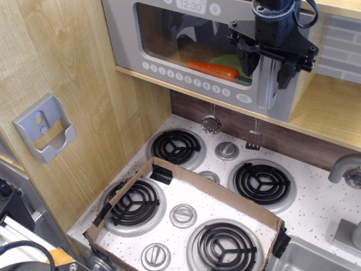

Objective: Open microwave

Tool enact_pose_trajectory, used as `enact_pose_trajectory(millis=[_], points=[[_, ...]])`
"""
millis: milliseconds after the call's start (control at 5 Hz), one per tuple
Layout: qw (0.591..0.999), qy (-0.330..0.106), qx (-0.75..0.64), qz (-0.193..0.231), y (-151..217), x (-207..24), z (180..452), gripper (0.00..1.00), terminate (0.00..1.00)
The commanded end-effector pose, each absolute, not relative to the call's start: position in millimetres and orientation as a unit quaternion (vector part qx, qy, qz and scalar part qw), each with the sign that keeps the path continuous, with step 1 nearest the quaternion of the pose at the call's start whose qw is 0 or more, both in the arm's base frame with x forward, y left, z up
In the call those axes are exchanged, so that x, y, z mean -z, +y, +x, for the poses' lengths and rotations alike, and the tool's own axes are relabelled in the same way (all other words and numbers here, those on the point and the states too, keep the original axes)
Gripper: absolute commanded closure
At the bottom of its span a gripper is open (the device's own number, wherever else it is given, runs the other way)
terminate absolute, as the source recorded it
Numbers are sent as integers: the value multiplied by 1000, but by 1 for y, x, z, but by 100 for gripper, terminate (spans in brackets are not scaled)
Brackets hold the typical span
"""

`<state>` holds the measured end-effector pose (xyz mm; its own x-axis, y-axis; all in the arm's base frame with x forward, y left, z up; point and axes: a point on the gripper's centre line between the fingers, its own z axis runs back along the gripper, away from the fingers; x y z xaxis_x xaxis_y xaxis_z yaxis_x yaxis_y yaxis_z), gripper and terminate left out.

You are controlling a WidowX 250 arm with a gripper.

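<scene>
Microwave sits on the wooden shelf at top of view, above the stovetop — door looks shut, flush with the body. Gripper is right at the microwave's silver vertical handle, at the door's right edge; jaws are spread open, one finger left of the handle over the window, the other to its right — handle sits between them, not clamped as far as I can tell. Through the microwave's window: an orange carrot lying lengthwise and something green behind it, partly hidden by the gripper. Clock display at the microwave's top edge reads 12:30; row of round white number buttons runs along the door's bottom edge. Below the microwave, a small ladle and spatula hang on the dark backsplash. Further below, four black coil burners on the speckled stovetop, with a low cardboard frame around the front ones. Grey wall holder on the wood panel, left and below the microwave. Faucet at right edge, below the shelf.
</scene>
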<state>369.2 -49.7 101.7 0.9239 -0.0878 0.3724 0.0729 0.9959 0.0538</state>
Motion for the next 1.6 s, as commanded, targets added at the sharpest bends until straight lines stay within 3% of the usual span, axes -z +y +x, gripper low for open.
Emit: enact_pose_trajectory(millis=[0, 400, 600, 1000, 1200, 1400], points=[[977, -211, 16, 18, -47, -109, 359, 100, 0], [983, -179, -31, 4, -41, -94, 317, 100, 0], [986, -157, -57, 12, -39, -88, 291, 0, 0], [976, -149, -152, 40, -74, -67, 248, 0, 0], [965, -155, -208, 20, -110, -42, 226, 0, 0], [978, -162, -134, -1, -134, -35, 229, 0, 0]])
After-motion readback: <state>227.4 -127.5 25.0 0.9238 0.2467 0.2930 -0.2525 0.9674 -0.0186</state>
